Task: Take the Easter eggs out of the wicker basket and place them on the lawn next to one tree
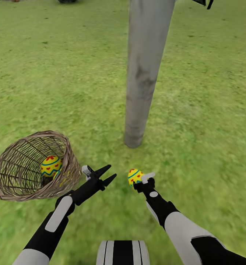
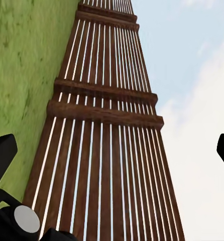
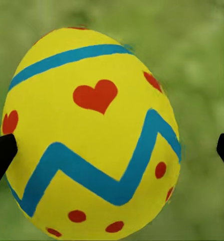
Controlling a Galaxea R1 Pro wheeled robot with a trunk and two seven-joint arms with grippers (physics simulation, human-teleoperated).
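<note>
Open at an egg (image 1: 134, 176) by the tree (image 1: 143, 73), right gripper (image 1: 140, 180)

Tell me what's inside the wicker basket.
The basket lies tipped on the lawn, with one egg showing through its mouth. A yellow patch beside it may be another egg, but the weave hides too much to say.

Both arms reach forward – left gripper (image 1: 107, 175) with jaws spread and empty, right gripper (image 1: 142, 179) open, wrist bent inward.
</note>
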